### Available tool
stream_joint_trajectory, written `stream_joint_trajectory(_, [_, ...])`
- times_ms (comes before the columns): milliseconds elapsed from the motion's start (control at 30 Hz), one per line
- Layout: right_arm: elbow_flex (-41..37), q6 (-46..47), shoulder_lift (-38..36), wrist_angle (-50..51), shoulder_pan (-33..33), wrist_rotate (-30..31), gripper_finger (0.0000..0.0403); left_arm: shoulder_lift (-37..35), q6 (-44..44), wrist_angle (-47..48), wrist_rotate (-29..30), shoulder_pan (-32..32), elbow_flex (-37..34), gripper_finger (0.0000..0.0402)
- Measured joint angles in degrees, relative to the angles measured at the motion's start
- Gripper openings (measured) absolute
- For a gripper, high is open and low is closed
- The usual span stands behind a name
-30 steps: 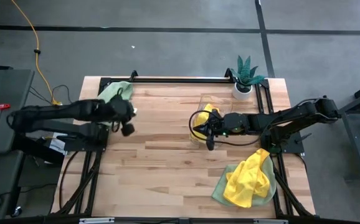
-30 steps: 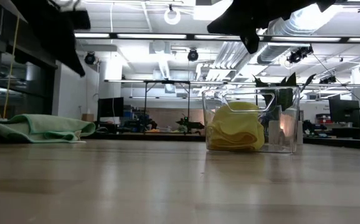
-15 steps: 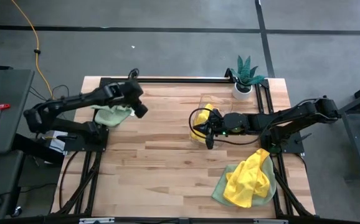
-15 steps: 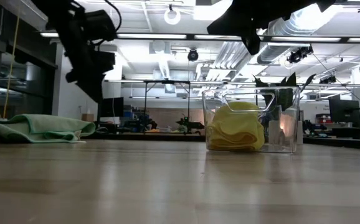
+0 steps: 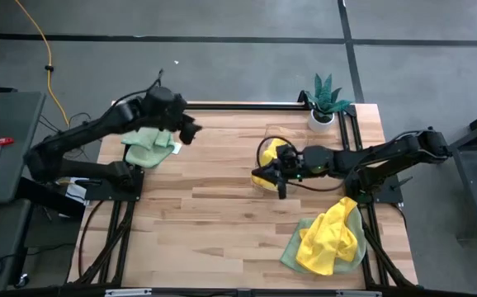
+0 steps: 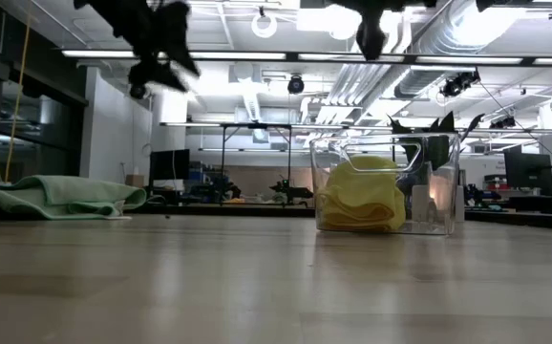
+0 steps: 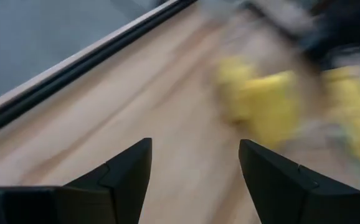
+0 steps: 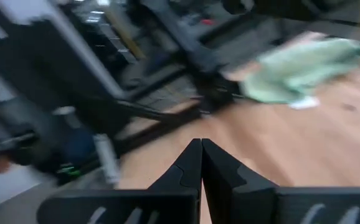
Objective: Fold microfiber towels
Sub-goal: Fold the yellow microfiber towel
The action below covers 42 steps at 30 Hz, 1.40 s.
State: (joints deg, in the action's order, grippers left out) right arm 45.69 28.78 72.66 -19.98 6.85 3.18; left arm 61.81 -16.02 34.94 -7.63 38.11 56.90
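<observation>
Landmark: clear bin, standing mid-worktop toward the right arm's side.

- Worktop: pale wood planks, black frame rail along the far edge.
- Clear bin holds a folded yellow towel, bunched against the wall facing the left arm's side. From above the same yellow shows inside the bin.
- Right end effector: hangs over the bin's near edge, above the yellow towel. Fingers pressed together, tips meeting, nothing between them.
- Left end effector: raised above the worktop, well apart from the bin on the left arm's side, toward the far rail. Fingers spread wide with bare wood in the gap; nothing held. In the low view it is a dark shape high in the air.
- Sage green towel: lies folded on the worktop well away from the bin, at the left-arm edge, just beside and partly under the left arm. In the low view it lies flat and low.
- Loose towel pile: crumpled yellow cloth on top of a green one, near the bin, toward the front right corner of the worktop. Unfolded.
- Small potted plant: white pot, beyond the bin at the far right corner.
- Yellow cable on the floor beyond the worktop.
</observation>
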Motion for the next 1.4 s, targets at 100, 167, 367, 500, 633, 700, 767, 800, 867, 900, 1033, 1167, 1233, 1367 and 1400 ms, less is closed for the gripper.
stream_joint_trajectory(100, [3.95, -0.46, -0.02, 5.89, 1.60, -3.94, 0.0000, -6.01, -4.31, -9.91, 0.16, -7.13, -4.83, 0.0229])
stream_joint_trajectory(167, [8.08, -2.33, -0.01, 16.91, 3.40, -4.27, 0.0000, -9.71, -6.94, -17.16, 2.37, -12.73, -8.78, 0.0224])
stream_joint_trajectory(367, [19.07, -1.02, 3.54, 47.93, 8.83, -3.77, 0.0000, -15.86, -10.85, -32.62, 11.63, -28.75, -18.41, 0.0210])
stream_joint_trajectory(500, [19.99, 5.75, 5.60, 53.77, 12.13, -6.03, 0.0000, -15.40, -10.99, -36.91, 17.98, -36.66, -21.38, 0.0203])
stream_joint_trajectory(633, [20.04, 12.99, 7.61, 58.05, 14.26, -8.54, 0.0004, -12.78, -10.94, -36.91, 20.10, -41.20, -21.61, 0.0200])
stream_joint_trajectory(700, [20.04, 16.58, 8.71, 62.68, 14.86, -12.00, 0.0016, -11.56, -11.02, -38.43, 20.15, -42.50, -21.63, 0.0200])
stream_joint_trajectory(767, [20.04, 18.78, 9.87, 66.55, 15.97, -16.37, 0.0038, -10.58, -11.85, -39.86, 20.12, -43.42, -21.60, 0.0200])
stream_joint_trajectory(800, [20.04, 19.51, 10.43, 68.66, 16.94, -18.14, 0.0052, -10.22, -11.98, -40.81, 20.12, -43.70, -21.65, 0.0200])
stream_joint_trajectory(867, [20.04, 21.57, 11.42, 71.19, 19.65, -20.47, 0.0086, -9.26, -11.92, -43.59, 20.12, -43.94, -21.56, 0.0200])
stream_joint_trajectory(900, [20.04, 22.77, 11.91, 71.07, 21.30, -21.18, 0.0103, -9.14, -11.92, -43.99, 20.12, -43.94, -21.58, 0.0200])
stream_joint_trajectory(1033, [20.04, 30.00, 14.48, 70.61, 28.29, -24.95, 0.0166, -8.56, -11.91, -46.12, 20.16, -43.94, -21.54, 0.0200])
stream_joint_trajectory(1167, [20.04, 40.50, 18.10, 70.64, 34.39, -27.90, 0.0204, -8.56, -11.91, -46.01, 20.25, -43.94, -21.59, 0.0200])
stream_joint_trajectory(1233, [20.04, 45.39, 20.19, 69.52, 36.47, -29.11, 0.0212, -8.56, -11.91, -45.96, 20.25, -43.92, -21.59, 0.0200])
stream_joint_trajectory(1367, [20.04, 50.94, 24.63, 65.64, 38.93, -30.86, 0.0216, -8.56, -11.91, -45.96, 20.25, -43.90, -21.59, 0.0200])
stream_joint_trajectory(1400, [20.04, 52.47, 25.62, 64.92, 39.24, -31.20, 0.0216, -8.56, -11.91, -45.98, 20.26, -43.90, -21.59, 0.0200])
